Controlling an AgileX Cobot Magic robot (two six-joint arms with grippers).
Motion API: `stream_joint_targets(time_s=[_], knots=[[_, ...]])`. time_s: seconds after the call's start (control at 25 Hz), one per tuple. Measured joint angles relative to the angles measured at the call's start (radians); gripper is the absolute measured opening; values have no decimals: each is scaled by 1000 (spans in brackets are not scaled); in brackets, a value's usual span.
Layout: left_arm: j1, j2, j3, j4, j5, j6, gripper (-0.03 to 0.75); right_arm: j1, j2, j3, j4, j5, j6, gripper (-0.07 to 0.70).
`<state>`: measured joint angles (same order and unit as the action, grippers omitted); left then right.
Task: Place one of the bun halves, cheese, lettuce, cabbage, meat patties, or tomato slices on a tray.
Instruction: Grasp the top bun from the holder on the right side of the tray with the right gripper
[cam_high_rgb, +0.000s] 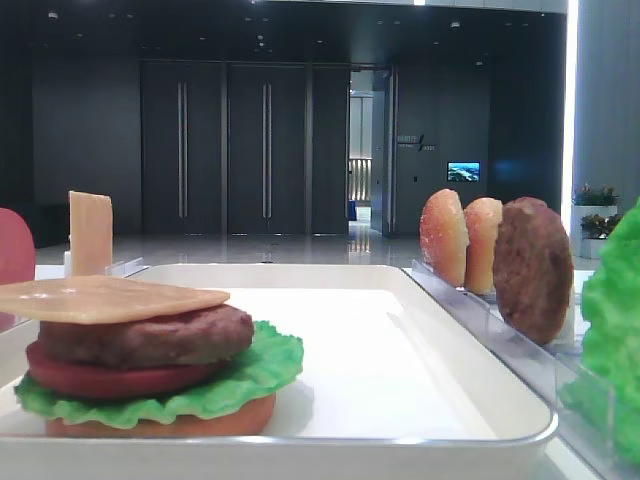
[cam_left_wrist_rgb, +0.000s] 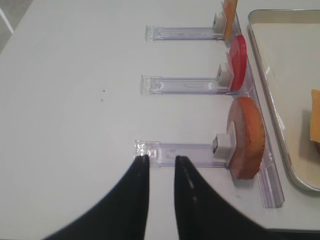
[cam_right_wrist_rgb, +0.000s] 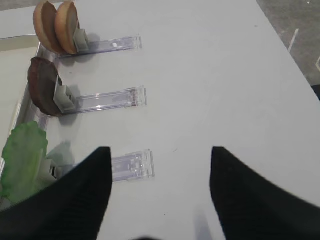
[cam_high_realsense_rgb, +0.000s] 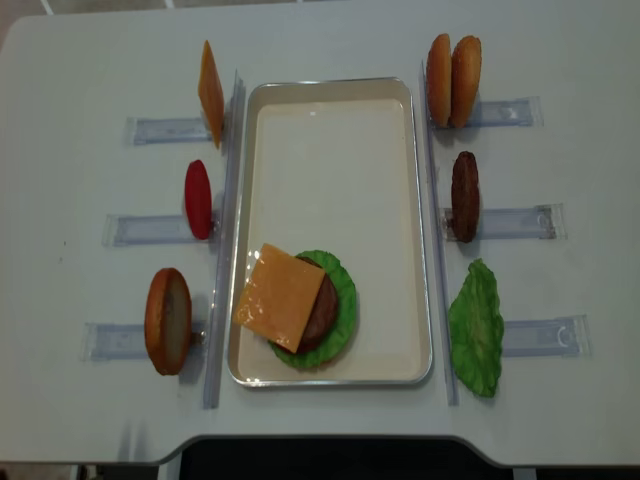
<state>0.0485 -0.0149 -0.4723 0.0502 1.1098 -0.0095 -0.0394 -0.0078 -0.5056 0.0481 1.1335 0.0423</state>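
Note:
The white tray (cam_high_realsense_rgb: 421, 200) holds a stack of orange bottom bun (cam_high_rgb: 170, 425), lettuce (cam_high_realsense_rgb: 346, 300), tomato slice (cam_high_rgb: 100, 380), meat patty (cam_high_rgb: 150, 338) and a cheese slice (cam_high_realsense_rgb: 280, 297) on top. Two bun halves (cam_right_wrist_rgb: 57, 20), a meat patty (cam_right_wrist_rgb: 42, 85) and a lettuce leaf (cam_right_wrist_rgb: 22, 155) stand in the right racks. My right gripper (cam_right_wrist_rgb: 160, 149) hovers wide open and empty over the outer end of the lettuce rack. In the left wrist view, my left gripper (cam_left_wrist_rgb: 161, 159) has a narrow empty gap, its tips at the outer end of the rack holding a bun half (cam_left_wrist_rgb: 247, 137).
Clear slotted racks (cam_high_realsense_rgb: 500, 222) flank the tray on both sides. The left ones also hold an upright cheese slice (cam_left_wrist_rgb: 229, 12) and a tomato slice (cam_left_wrist_rgb: 238, 61). The far half of the tray is bare. Neither arm shows in the two high views.

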Motion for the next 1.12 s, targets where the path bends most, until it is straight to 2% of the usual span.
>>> stream_joint_targets(time_s=[0.44,0.84,1.12], knots=[[0,0,0,0,0,0,13,0,20,0,0,0,0,416],[0,0,0,0,0,0,0,0,419,-35,60,0,-7,416],[0,0,0,0,1,0,0,0,695,-115,77,-4,-92,417]])
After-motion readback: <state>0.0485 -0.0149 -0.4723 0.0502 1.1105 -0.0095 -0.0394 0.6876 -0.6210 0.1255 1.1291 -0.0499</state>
